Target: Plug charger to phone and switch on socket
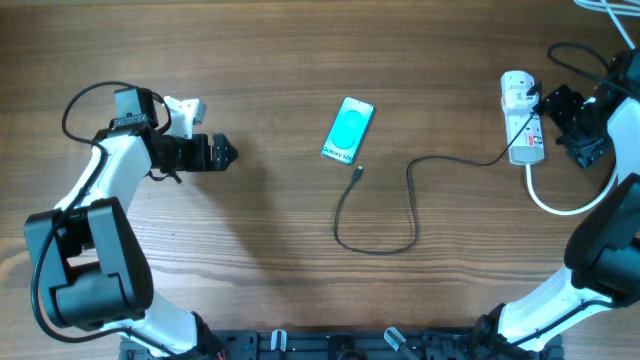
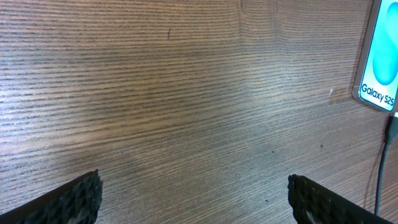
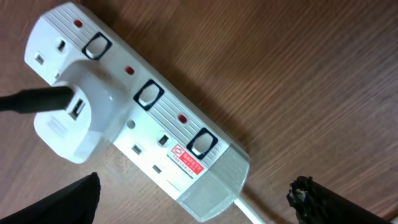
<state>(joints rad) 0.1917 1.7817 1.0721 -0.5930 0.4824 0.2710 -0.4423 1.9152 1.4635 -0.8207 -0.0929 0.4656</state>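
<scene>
The phone (image 1: 348,130) lies face up mid-table with its teal screen lit; its lower end shows at the right edge of the left wrist view (image 2: 379,56). The charger (image 1: 375,246), a thin black cable, loops from a loose tip (image 1: 359,172) just below the phone to a white plug (image 3: 74,118) seated in the socket (image 1: 523,122). The tip does not touch the phone. My left gripper (image 1: 222,153) is open over bare wood, well left of the phone. My right gripper (image 1: 566,125) is open beside the socket (image 3: 149,106), whose cord end lies between the fingers.
A thick white cord (image 1: 545,200) curves from the socket's near end toward the right arm. White cables (image 1: 610,20) hang at the back right corner. Both arm bases stand along the front edge. The socket carries three rocker switches (image 3: 202,143), each with a red dot.
</scene>
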